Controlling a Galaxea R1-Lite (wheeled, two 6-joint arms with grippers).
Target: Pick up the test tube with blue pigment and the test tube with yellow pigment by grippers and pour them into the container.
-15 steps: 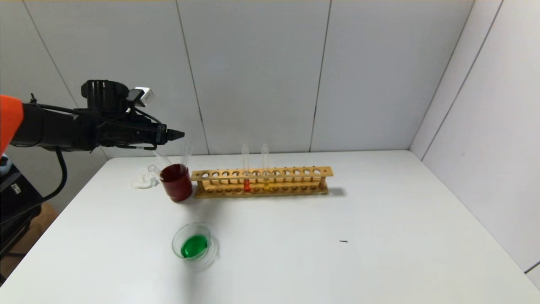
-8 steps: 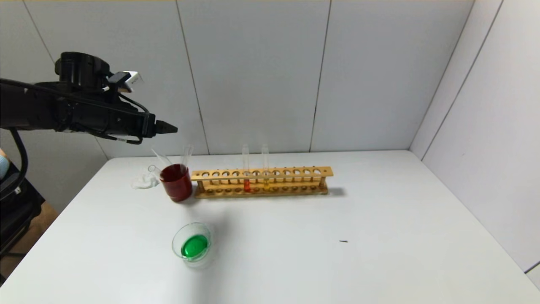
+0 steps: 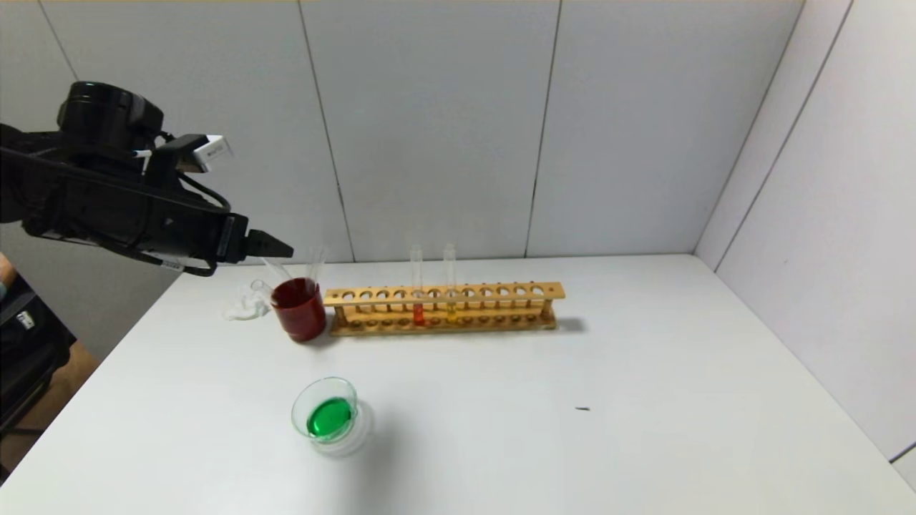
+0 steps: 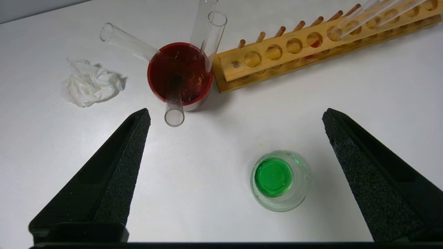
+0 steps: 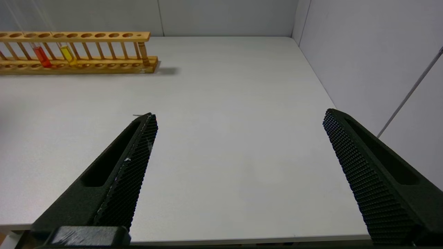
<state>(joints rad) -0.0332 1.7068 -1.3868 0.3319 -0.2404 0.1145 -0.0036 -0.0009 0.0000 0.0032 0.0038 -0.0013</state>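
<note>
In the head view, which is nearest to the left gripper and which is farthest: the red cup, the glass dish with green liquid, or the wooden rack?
From the left gripper, raised above the table's far left part, open and empty:
1. Red cup, just below and ahead of the fingertips, with empty tubes leaning in it.
2. Wooden rack, beside the cup, stretching away to the right.
3. Glass dish with green liquid, toward the table's near edge.
</note>
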